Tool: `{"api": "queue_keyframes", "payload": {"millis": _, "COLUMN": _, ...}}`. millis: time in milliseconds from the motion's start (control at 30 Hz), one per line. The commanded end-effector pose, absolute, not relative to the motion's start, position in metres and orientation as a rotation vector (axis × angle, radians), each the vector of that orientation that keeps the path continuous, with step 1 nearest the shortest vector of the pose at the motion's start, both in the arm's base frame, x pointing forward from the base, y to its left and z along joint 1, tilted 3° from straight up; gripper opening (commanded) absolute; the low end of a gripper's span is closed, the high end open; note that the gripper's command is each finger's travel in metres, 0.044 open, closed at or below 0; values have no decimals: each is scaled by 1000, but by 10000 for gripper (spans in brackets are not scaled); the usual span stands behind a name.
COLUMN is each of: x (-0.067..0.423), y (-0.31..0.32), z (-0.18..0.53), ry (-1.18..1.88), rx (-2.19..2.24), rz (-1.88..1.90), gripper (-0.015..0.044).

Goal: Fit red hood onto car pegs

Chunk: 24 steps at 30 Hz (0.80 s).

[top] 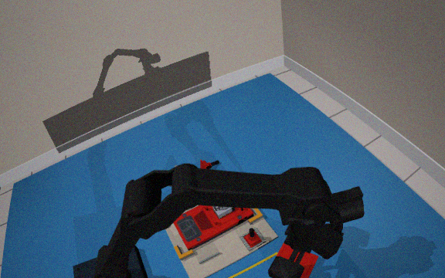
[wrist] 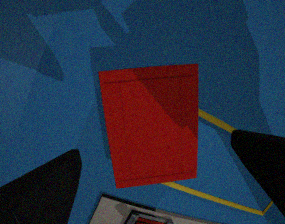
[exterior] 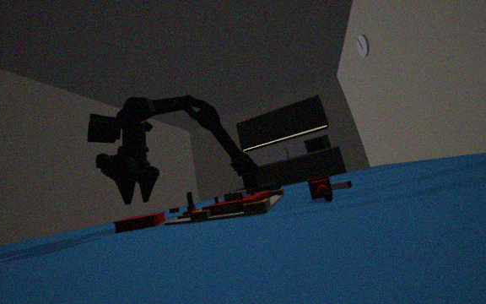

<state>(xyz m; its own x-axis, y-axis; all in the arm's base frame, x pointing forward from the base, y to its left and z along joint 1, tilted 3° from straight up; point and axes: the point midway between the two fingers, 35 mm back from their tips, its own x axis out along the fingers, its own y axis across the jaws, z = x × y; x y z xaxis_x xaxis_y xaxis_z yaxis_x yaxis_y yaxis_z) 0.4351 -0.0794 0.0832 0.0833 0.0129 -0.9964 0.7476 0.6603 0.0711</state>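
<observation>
The claw [exterior: 135, 192] hangs spread wide and empty above the red hood [wrist: 151, 124], which lies flat on the blue tabletop [top: 269, 127] just beside the jig [top: 222, 249], its long axis pointing toward the jig's edge.
</observation>
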Motion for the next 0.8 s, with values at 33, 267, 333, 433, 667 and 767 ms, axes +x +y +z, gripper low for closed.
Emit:
{"api": "queue_keyframes", "payload": {"millis": 33, "x": 434, "y": -78, "z": 78, "ry": 1404, "rx": 697, "rz": -621, "gripper": 440}}
{"api": "queue_keyframes", "payload": {"millis": 267, "x": 434, "y": -78, "z": 74, "ry": 1404, "rx": 697, "rz": -621, "gripper": 440}}
{"api": "queue_keyframes", "payload": {"millis": 333, "x": 434, "y": -78, "z": 72, "ry": 1404, "rx": 697, "rz": -621, "gripper": 440}}
{"api": "queue_keyframes", "payload": {"millis": 433, "x": 434, "y": -78, "z": 71, "ry": 1404, "rx": 697, "rz": -621, "gripper": 440}}
{"api": "queue_keyframes", "payload": {"millis": 667, "x": 434, "y": -78, "z": 66, "ry": 1404, "rx": 697, "rz": -621, "gripper": 440}}
{"api": "queue_keyframes", "payload": {"millis": 767, "x": 434, "y": -78, "z": 64, "ry": 1404, "rx": 697, "rz": -621, "gripper": 440}}
